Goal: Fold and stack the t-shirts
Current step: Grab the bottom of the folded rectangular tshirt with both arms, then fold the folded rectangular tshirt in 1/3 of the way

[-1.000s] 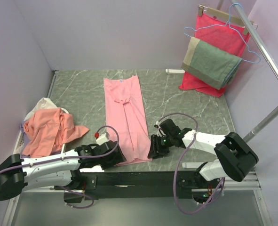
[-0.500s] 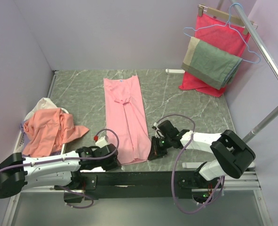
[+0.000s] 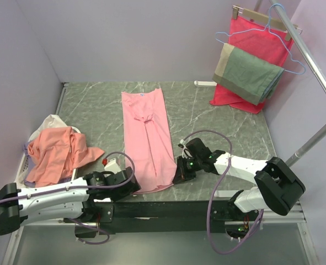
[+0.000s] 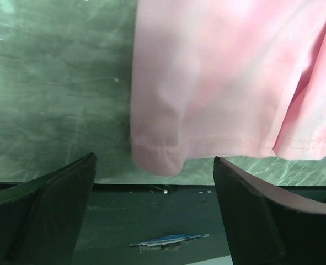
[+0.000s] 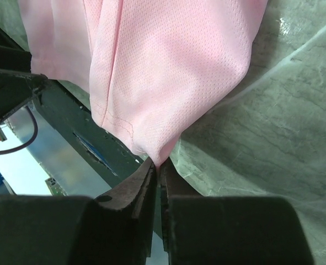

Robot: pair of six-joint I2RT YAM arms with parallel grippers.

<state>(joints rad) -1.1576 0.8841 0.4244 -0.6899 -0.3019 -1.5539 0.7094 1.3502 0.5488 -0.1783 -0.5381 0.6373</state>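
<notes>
The pink t-shirt (image 3: 147,138) is laid flat mid-table, its long axis running near to far, collar pointed far and hem at the near edge of the table (image 3: 223,121); the right gripper (image 5: 156,165) is closed on the near right hem corner, while the left gripper (image 4: 153,165) is held wide open around the near left corner, nothing gripped. A skewed fold is likely if the hem is lifted by one corner alone; the thin pinch could also be lost.
</notes>
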